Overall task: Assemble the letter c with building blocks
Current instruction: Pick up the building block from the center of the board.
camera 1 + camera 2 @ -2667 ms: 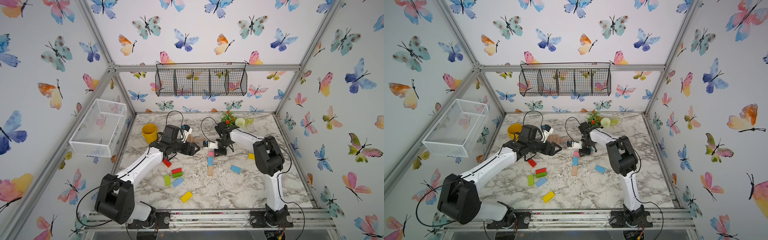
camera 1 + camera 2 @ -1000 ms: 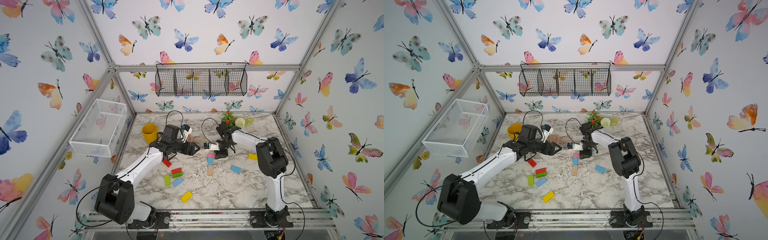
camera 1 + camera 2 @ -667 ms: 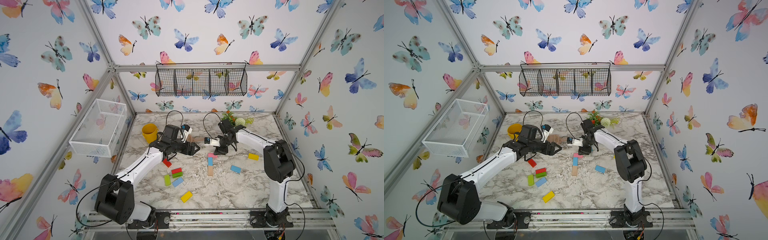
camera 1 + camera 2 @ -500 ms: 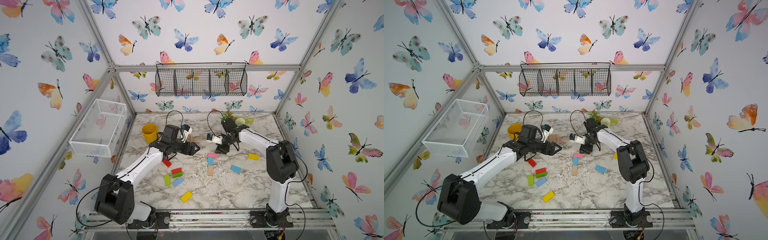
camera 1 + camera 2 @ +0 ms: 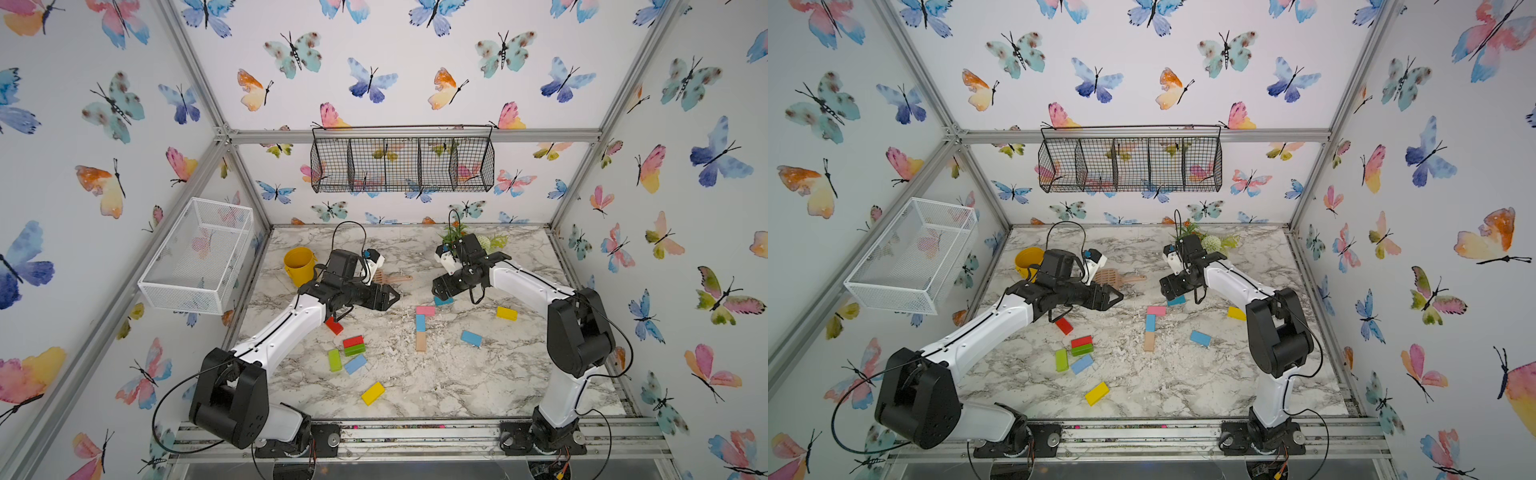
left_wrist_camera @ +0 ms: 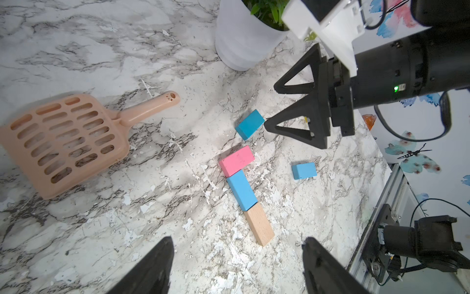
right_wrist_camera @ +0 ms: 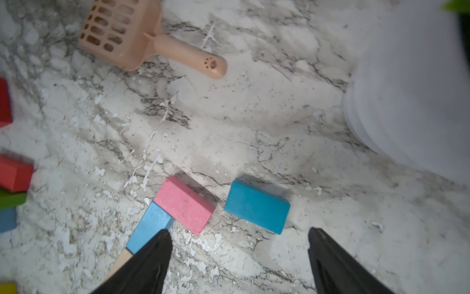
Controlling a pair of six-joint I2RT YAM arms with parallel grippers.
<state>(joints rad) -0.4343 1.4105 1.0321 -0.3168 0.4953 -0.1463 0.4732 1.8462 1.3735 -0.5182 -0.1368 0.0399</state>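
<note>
Drawn back slightly since a second ago, the right gripper [image 7: 239, 230] hangs spread and empty by the teal block [image 7: 256, 206], which lies on the table [image 5: 457, 386] just beside the pink block [image 7: 184, 205] and probably needs nudging flush; the left gripper [image 6: 236, 241] is likewise spread.

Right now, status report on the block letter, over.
Left gripper and right gripper open, empty. Teal block lying beside pink block, small gap. Scoop well apart from the build.
</note>
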